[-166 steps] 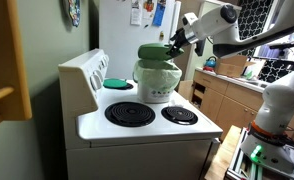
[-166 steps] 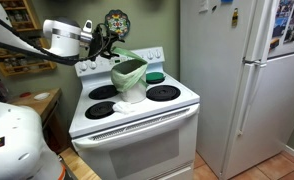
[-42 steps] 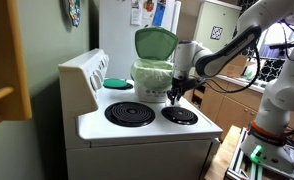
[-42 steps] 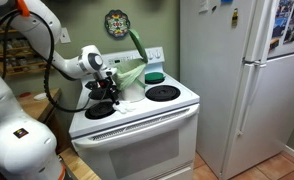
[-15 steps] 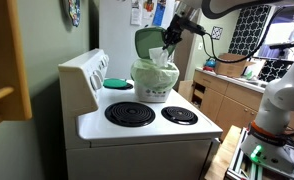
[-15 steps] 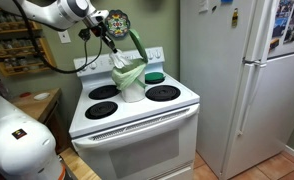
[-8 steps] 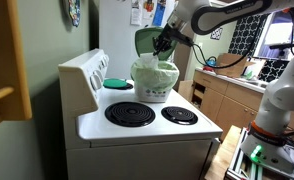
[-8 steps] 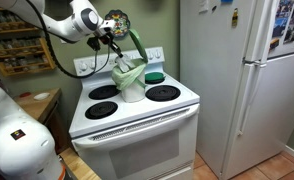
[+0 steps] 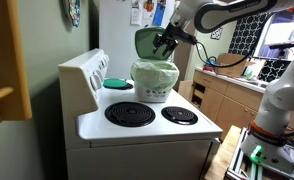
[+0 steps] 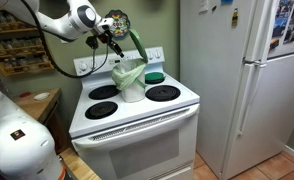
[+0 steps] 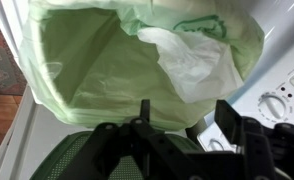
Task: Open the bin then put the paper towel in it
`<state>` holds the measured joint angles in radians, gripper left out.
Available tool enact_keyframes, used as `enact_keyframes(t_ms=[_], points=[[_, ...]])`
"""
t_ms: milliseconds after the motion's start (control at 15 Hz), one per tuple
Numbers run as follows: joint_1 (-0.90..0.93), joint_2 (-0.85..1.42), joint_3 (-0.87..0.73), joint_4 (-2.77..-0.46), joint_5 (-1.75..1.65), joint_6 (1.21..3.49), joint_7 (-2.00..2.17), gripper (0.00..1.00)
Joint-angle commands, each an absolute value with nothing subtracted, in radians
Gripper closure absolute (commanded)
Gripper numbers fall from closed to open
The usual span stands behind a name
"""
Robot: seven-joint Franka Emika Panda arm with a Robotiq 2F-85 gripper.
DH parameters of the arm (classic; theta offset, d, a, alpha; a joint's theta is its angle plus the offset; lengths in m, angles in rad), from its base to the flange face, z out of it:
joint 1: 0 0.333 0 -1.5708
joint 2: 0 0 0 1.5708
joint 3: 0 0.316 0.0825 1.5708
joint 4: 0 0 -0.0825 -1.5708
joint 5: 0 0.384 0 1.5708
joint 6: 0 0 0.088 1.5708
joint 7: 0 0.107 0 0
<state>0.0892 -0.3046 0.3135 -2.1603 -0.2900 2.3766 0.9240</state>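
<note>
The bin [image 9: 155,82] stands on the stove between the burners, white with a pale green bag liner, its dark green lid [image 9: 147,41] raised upright behind it. It shows in both exterior views [image 10: 130,82]. In the wrist view the white paper towel [image 11: 192,60] lies crumpled inside the lined bin [image 11: 87,60]. My gripper [image 11: 187,115] hovers just above the bin's rim beside the lid, jaws apart and empty. It shows in both exterior views [image 9: 165,40] [image 10: 113,36].
A flat teal dish [image 9: 117,83] [image 10: 154,76] lies on the stove next to the bin. Two coil burners [image 9: 130,113] sit at the front of the stove. The stove's control panel [image 9: 87,72] rises behind. A white fridge [image 10: 242,80] stands beside the stove.
A second ago my gripper held the paper towel above the bin. It lowered to the opening, let go, and the towel now lies inside. The gripper has lowered slightly.
</note>
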Motion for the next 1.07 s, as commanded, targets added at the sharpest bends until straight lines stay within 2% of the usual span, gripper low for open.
enact_keyframes(t_ms=[0,333,667,1000], points=[[0.085,-0.392,0.32,-2.189,-0.307,2.192,0.889,0.01],[0.081,-0.428,0.321,-2.172,-0.382,1.984,0.856,0.0],[0.093,-0.457,0.313,-2.176,-0.368,1.918,0.795,0.0],[0.084,-0.425,0.319,-2.151,-0.368,1.947,0.824,0.0]])
